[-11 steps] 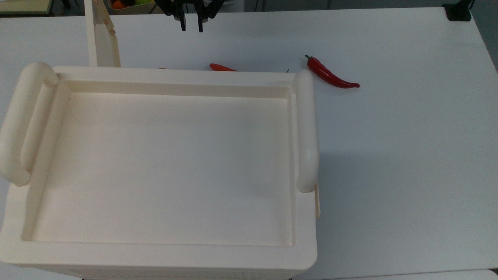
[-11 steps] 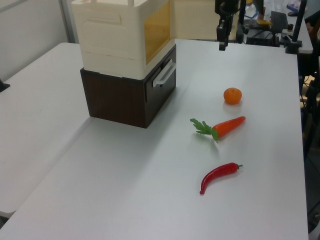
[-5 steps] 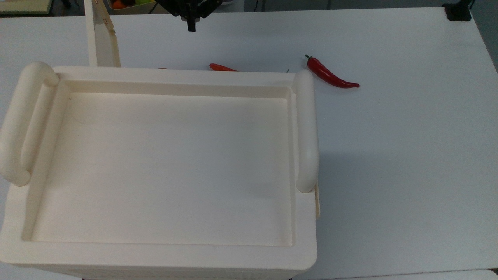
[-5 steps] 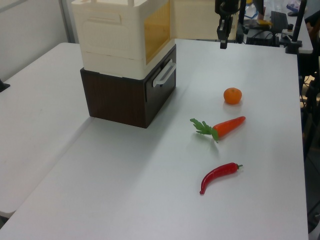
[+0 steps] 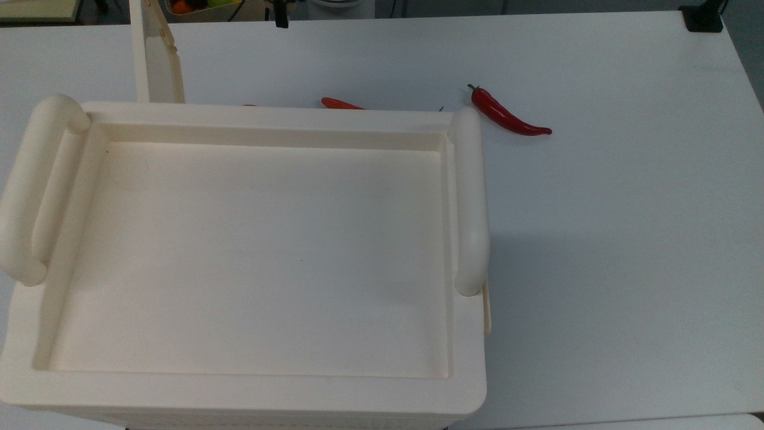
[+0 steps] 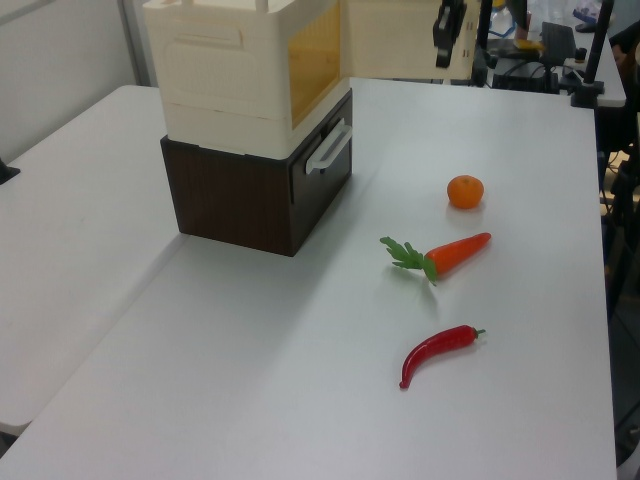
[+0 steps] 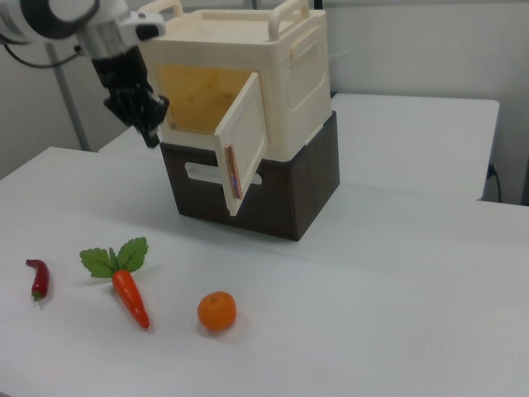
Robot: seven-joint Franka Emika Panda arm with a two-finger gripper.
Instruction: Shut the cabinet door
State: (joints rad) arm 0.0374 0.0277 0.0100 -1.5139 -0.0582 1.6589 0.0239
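The cabinet door [image 5: 156, 57] is a thin cream panel standing open, swung out from the cream cabinet [image 5: 268, 113] at the top view's upper left. In the right view the door [image 7: 244, 141] hangs out in front of the amber-lit opening. My gripper [image 5: 280, 21] is shut with nothing in it, at the top view's upper edge, well right of the door and apart from it. In the left view the gripper [image 6: 441, 55] overlaps the door [image 6: 390, 40] near its free end. In the right view the gripper [image 7: 150, 132] hangs left of the opening.
The cabinet [image 7: 297, 74] sits on a dark brown base with a drawer handle [image 6: 328, 150]. On the white table lie an orange [image 6: 465, 191], a carrot [image 6: 450, 255] and a red chili [image 6: 437, 352], all on the open side of the cabinet.
The gripper's fingers came together, then it rose and drifted toward the top view's upper left. The door and the foods have not moved.
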